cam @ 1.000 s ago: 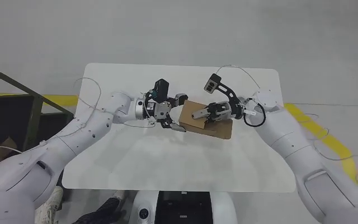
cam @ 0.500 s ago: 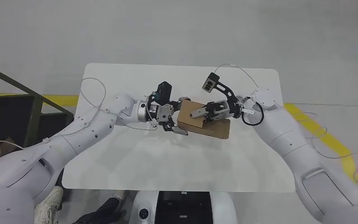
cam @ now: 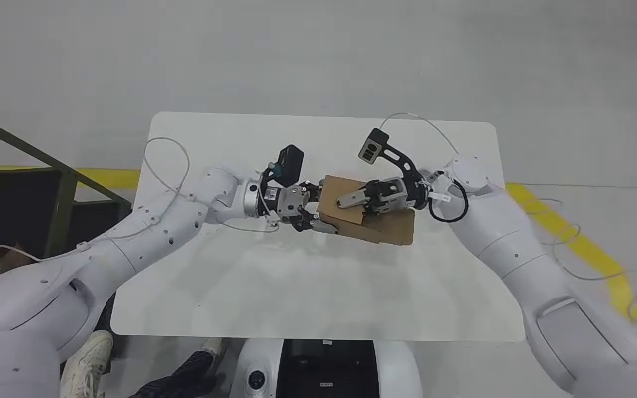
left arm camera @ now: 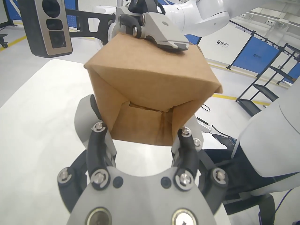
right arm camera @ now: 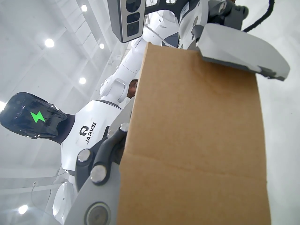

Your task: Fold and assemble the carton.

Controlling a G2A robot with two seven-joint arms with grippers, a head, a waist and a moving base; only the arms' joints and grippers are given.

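Observation:
A brown carton (cam: 383,224) hangs above the middle of the white table (cam: 299,289), held by my right arm. My right gripper (cam: 350,199) is shut on its top panel; in the left wrist view one of its fingers (left arm camera: 164,37) lies flat on that panel. In the right wrist view the carton (right arm camera: 194,141) sits clamped in the right gripper (right arm camera: 194,99). My left gripper (left arm camera: 138,118) straddles the carton's (left arm camera: 152,76) near end, a finger against each side flap, closing on it. Inner flaps are folded inward at that end. My left gripper (cam: 311,209) meets the carton's left end.
The right arm's camera bracket (cam: 375,147) juts out above the carton's far side. Loose cables (cam: 159,159) trail from both arms over the table. A dark metal frame (cam: 40,189) stands off the table's left side.
My left gripper has moved right onto the carton's end and its fingers are closing in on the sides. The right gripper kept its hold while the carton shifted slightly.

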